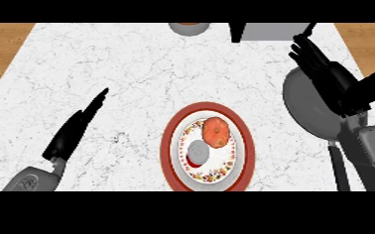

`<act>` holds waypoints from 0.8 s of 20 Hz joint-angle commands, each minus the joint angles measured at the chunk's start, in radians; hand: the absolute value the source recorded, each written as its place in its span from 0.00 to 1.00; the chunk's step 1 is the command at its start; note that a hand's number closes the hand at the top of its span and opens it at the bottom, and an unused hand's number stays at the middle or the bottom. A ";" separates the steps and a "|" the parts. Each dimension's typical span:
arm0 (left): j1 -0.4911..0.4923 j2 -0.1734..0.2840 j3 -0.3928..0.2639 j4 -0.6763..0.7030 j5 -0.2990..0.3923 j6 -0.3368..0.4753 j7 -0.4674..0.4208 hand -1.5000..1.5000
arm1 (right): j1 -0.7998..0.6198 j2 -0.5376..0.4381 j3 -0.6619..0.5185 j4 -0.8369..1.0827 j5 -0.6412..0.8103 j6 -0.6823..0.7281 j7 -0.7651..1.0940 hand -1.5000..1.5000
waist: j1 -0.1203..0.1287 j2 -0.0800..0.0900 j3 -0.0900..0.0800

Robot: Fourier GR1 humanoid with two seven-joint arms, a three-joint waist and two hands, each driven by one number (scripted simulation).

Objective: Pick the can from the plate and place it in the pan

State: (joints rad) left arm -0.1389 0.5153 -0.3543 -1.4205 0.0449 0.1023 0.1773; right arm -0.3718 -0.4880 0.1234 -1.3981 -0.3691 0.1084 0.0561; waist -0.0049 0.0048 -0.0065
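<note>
While the can [198,151] sits on the plate [245,151], the right hand [330,74] hovers well apart.

can [198,151] on plate [242,129], pan [311,109] at right

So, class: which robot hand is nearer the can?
Left, though not by much. The right robot hand hovers over the pan, up-right of the can; the left robot hand lies closer, at left.

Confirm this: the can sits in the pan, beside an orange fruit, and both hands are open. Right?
Not quite. The head view shows the can on the plate, not in the pan. The fruit is beside it, and the left hand and right hand are open.
</note>
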 commanded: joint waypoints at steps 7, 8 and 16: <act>-0.094 -0.175 0.178 -0.067 0.213 0.083 -0.031 0.50 | -0.273 0.107 0.210 -0.081 -0.012 0.350 -0.107 1.00 | 0.112 0.003 0.003; -0.088 -0.166 0.223 -0.074 0.243 0.087 -0.034 0.50 | -0.237 0.118 0.192 -0.023 -0.002 0.383 -0.196 1.00 | 0.078 0.006 0.007; -0.054 -0.186 0.251 -0.099 0.250 0.115 -0.022 0.50 | -0.170 -0.043 0.149 0.176 0.358 0.486 -0.776 0.00 | 0.038 0.006 0.009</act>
State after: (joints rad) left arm -0.2159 0.3497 -0.1141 -1.5047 0.2846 0.2059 0.1600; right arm -0.5326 -0.4618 0.2799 -1.3185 -0.1578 0.5530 -0.5057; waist 0.0394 0.0094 0.0020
